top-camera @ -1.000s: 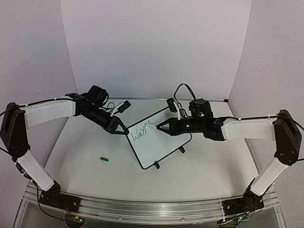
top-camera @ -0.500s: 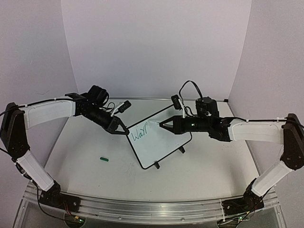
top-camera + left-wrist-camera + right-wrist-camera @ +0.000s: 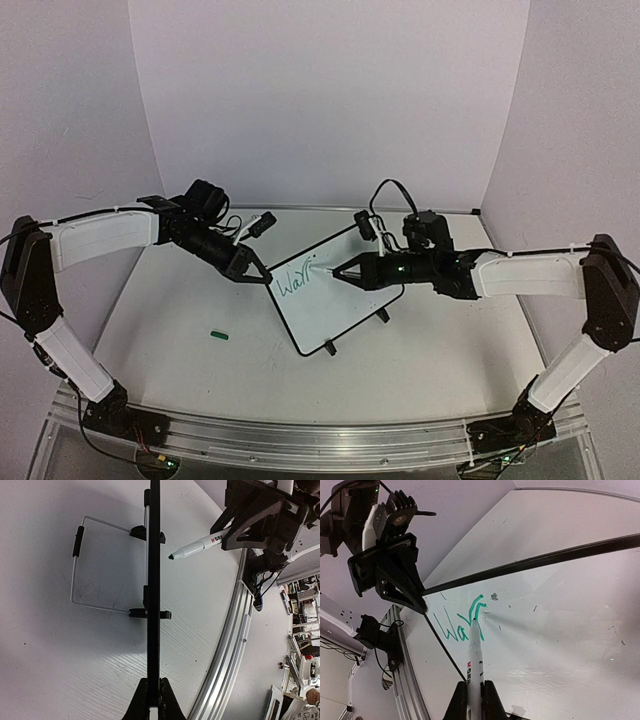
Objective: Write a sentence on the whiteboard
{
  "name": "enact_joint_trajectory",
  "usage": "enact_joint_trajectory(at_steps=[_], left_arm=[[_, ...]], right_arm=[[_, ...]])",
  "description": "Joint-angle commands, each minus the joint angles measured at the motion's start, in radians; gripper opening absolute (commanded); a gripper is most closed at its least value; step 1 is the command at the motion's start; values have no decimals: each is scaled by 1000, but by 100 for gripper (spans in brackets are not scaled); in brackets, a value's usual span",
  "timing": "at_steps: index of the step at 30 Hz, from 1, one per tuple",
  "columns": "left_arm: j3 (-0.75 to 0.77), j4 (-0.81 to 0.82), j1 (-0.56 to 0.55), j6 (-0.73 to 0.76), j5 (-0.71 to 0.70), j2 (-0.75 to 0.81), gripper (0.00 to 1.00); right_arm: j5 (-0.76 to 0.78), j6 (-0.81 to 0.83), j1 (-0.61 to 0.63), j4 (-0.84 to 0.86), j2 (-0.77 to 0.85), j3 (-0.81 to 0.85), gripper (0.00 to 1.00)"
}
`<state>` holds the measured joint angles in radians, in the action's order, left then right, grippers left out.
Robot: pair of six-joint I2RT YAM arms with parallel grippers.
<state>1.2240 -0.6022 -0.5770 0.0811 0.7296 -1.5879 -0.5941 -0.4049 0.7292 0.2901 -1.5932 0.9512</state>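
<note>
The whiteboard (image 3: pixel 335 300), white with a thin black frame, stands tilted on its wire foot mid-table, with green letters "Warr" (image 3: pixel 293 283) near its left corner. My left gripper (image 3: pixel 255 272) is shut on the board's left corner; the left wrist view shows the frame edge-on (image 3: pixel 153 605) between the jaws. My right gripper (image 3: pixel 345 271) is shut on a white marker (image 3: pixel 474 657) with a green tip. The tip sits at the last green stroke (image 3: pixel 477 611) on the board (image 3: pixel 560 625). The marker also shows in the left wrist view (image 3: pixel 197 546).
A small green marker cap (image 3: pixel 220 335) lies on the table left of the board. The wire stand (image 3: pixel 76 565) sticks out behind the board. The aluminium rail (image 3: pixel 300 440) runs along the near edge. Purple walls close in the back and sides.
My right gripper shifted slightly to the right over the board, then returned left with the marker tip at the last letter. The left gripper and the board stayed still.
</note>
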Motion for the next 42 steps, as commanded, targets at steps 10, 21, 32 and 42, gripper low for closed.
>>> enact_joint_trajectory(at_steps=[10, 21, 32, 42], left_arm=[[17, -35, -32, 47, -15, -6, 0], [17, -37, -32, 47, -15, -6, 0], [17, -36, -32, 47, -13, -5, 0], [17, -37, -32, 47, -13, -5, 0]], right_arm=[[-70, 18, 8, 20, -43, 55, 0], [-32, 15, 10, 18, -57, 77, 0], [-15, 12, 10, 6, -64, 79, 0], [24, 11, 9, 6, -33, 51, 0]])
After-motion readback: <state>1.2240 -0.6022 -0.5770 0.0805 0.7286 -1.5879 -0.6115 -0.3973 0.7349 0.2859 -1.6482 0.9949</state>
